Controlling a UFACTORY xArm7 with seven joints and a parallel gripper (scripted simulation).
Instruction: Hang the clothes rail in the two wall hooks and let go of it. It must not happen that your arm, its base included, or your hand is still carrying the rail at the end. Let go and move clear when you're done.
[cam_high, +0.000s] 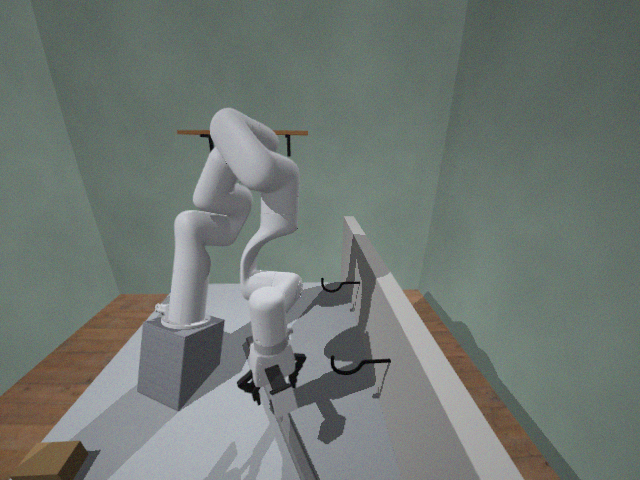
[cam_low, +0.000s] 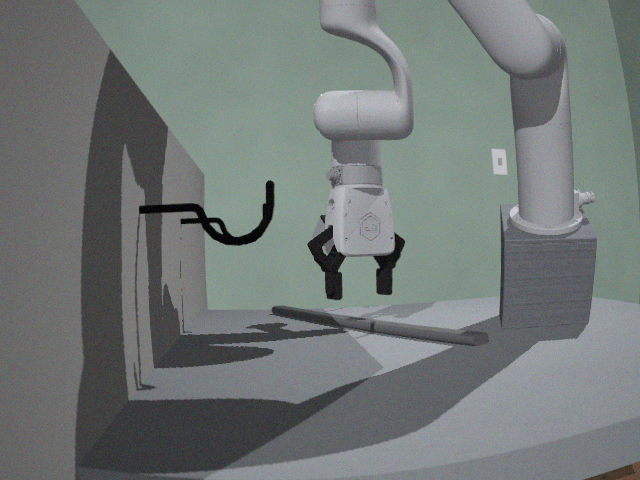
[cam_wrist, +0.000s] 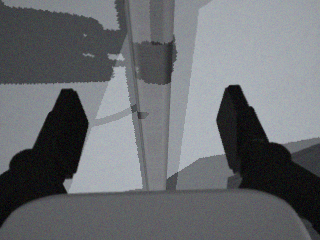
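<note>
The clothes rail is a long grey bar lying flat on the grey table top; it also shows in the top view and in the wrist view. My gripper hangs open a little above the rail, fingers pointing down, one on each side of the bar; it also shows in the top view and the wrist view. Nothing is between the fingers. Two black wall hooks, the far hook and the near hook, stick out from the low grey wall. In the exterior view they overlap.
The arm's grey base block stands left of the gripper. A cardboard box sits at the front left corner. A wooden shelf hangs on the back wall. Wooden floor surrounds the table.
</note>
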